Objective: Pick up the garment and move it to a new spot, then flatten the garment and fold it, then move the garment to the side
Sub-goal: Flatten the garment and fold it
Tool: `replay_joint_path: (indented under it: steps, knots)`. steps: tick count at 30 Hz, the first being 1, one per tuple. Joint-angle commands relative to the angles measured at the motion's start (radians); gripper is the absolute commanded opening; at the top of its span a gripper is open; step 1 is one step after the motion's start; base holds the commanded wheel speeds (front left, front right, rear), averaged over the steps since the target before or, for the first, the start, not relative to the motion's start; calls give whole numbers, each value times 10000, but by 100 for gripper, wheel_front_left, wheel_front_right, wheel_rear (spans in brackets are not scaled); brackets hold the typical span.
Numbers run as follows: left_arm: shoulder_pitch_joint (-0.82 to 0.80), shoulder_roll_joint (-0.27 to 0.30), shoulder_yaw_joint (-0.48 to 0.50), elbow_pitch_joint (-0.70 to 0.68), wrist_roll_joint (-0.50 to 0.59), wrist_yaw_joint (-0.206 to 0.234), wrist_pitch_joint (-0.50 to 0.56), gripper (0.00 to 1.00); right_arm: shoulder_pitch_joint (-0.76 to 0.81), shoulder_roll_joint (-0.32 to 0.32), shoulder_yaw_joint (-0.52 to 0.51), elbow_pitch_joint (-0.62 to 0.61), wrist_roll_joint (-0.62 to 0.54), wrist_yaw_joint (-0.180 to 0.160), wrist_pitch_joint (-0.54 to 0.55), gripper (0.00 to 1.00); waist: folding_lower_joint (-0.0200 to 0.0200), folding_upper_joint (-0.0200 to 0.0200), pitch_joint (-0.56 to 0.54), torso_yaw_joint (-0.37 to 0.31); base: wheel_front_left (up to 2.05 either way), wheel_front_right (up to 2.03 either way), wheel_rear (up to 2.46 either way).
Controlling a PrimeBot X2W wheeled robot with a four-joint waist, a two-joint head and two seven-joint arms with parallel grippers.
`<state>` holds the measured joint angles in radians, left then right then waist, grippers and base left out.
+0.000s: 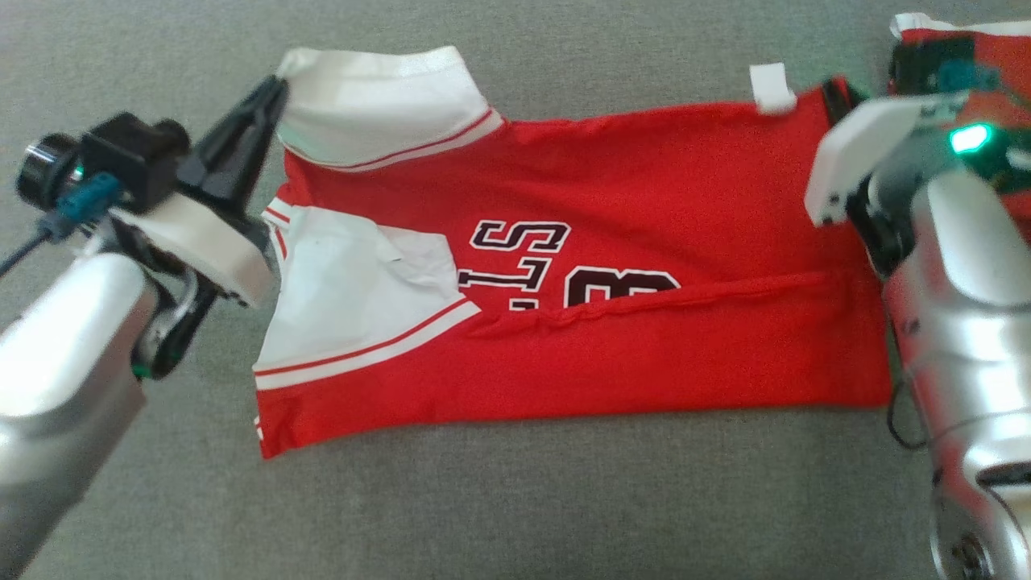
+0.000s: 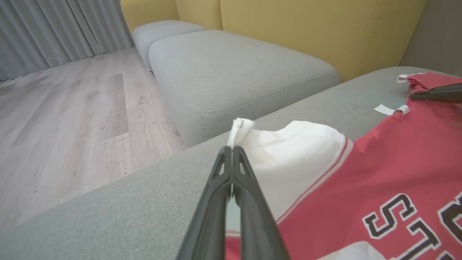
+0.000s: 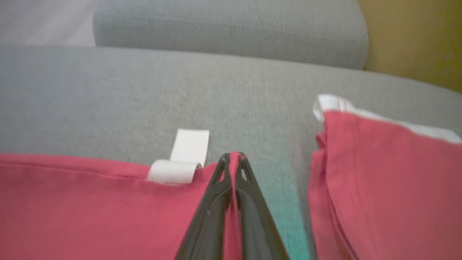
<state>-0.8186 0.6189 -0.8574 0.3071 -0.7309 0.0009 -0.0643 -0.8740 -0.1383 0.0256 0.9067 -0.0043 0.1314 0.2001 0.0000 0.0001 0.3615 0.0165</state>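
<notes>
The garment (image 1: 612, 242) is a red jersey with white sleeves and dark lettering, lying partly folded on the grey cushion (image 1: 515, 499). My left gripper (image 1: 278, 84) is shut on the tip of the far white sleeve (image 1: 378, 105). In the left wrist view that gripper (image 2: 231, 150) pinches the white sleeve (image 2: 288, 155) at its edge. My right gripper (image 3: 232, 157) is shut on the red hem corner (image 3: 108, 202) beside a white label (image 3: 184, 159). In the head view the right gripper (image 1: 834, 93) sits at the garment's far right corner, mostly hidden by its wrist.
A second red garment (image 1: 983, 56) lies at the far right, close to the right arm; it also shows as a red garment (image 3: 382, 180) in the right wrist view. A grey ottoman (image 2: 231, 76), yellow sofa back (image 2: 317, 29) and wooden floor (image 2: 72, 115) lie beyond.
</notes>
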Motion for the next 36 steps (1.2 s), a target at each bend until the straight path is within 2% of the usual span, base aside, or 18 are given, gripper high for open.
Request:
replay_joint_path:
  steps: [1,5,9,14,22,28,36]
  knots:
    - [-680,547,625,-55,-27,88,-32,0,-622,104,485,-505,472,-7,-216,0,0,-1,29,-47,0,0,0]
    - [-1267,605,752,482,198,142,-116,0,-1136,-119,1363,-1021,1921,-7,-333,0,0,-1,155,-162,0,0,0]
    - [-2074,429,820,1260,516,90,-410,0,-1646,-353,2004,-1419,2898,-7,-496,0,0,-1,334,-287,0,0,0]
    - [-3045,9,902,2350,784,1,-887,0,-2263,-482,2200,-1362,3429,-7,-843,0,0,-1,514,-345,0,0,0]
    - [-4393,-866,1184,4194,1003,-194,-1793,0,-3148,-455,2161,-458,3724,-7,-1883,0,0,-1,714,-205,0,0,0]
    - [-4122,-1253,936,4755,1158,-715,-1934,0,-2782,-840,3029,-158,4055,-7,-2191,0,0,-1,554,68,0,0,0]
    - [-2810,-1150,575,4375,740,-1157,-1810,0,-1817,-1759,4139,-346,5204,-7,-2010,0,0,-1,15,337,0,0,0]
